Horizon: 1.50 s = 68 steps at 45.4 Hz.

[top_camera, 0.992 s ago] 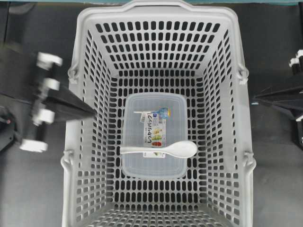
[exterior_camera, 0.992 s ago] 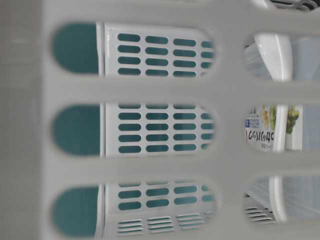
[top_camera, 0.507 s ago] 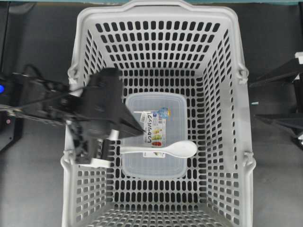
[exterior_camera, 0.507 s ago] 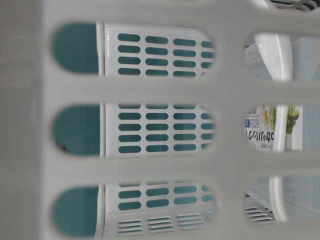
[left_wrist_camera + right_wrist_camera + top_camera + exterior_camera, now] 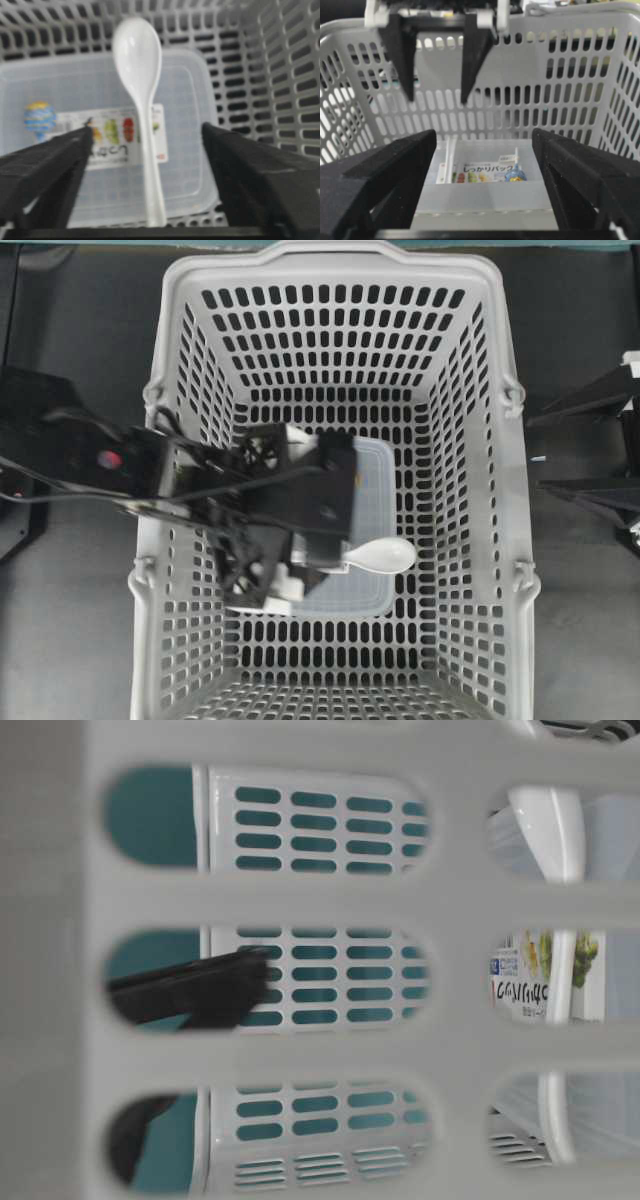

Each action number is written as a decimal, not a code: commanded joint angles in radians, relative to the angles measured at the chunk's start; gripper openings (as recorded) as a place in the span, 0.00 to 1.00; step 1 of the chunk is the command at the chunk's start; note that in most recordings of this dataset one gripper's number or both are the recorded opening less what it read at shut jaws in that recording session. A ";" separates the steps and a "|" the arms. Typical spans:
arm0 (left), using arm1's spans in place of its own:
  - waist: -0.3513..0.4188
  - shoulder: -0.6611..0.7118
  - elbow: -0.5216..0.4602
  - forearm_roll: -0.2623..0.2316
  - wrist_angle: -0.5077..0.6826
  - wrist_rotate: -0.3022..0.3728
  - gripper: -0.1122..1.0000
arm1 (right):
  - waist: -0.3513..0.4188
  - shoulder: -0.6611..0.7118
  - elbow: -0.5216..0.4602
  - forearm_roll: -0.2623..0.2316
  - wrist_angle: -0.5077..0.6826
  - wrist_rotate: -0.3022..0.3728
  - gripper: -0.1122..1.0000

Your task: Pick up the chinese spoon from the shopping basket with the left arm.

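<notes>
The white chinese spoon (image 5: 385, 555) lies across the lid of a clear labelled container (image 5: 375, 470) on the floor of the grey shopping basket (image 5: 330, 260). My left gripper (image 5: 335, 510) is inside the basket above the container and hides the spoon's handle from overhead. In the left wrist view the spoon (image 5: 142, 100) lies lengthwise, bowl far, and the open gripper (image 5: 146, 131) has one finger on each side of the handle, apart from it. My right gripper (image 5: 535, 453) is open and empty outside the basket's right wall.
The basket's slotted walls (image 5: 280, 75) rise close around the container. The right wrist view looks over the basket rim at the container (image 5: 485, 200) and the left gripper (image 5: 438, 99) hanging open above it. Dark table lies on both sides of the basket.
My left arm has moved from outside the basket's left wall, over the rim and down over the container and spoon. The spoon and container have not moved. The right gripper has opened but not moved.
</notes>
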 commanded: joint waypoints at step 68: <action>-0.002 0.196 -0.137 0.003 0.130 -0.014 0.21 | 0.002 -0.011 0.002 0.003 -0.015 0.005 0.76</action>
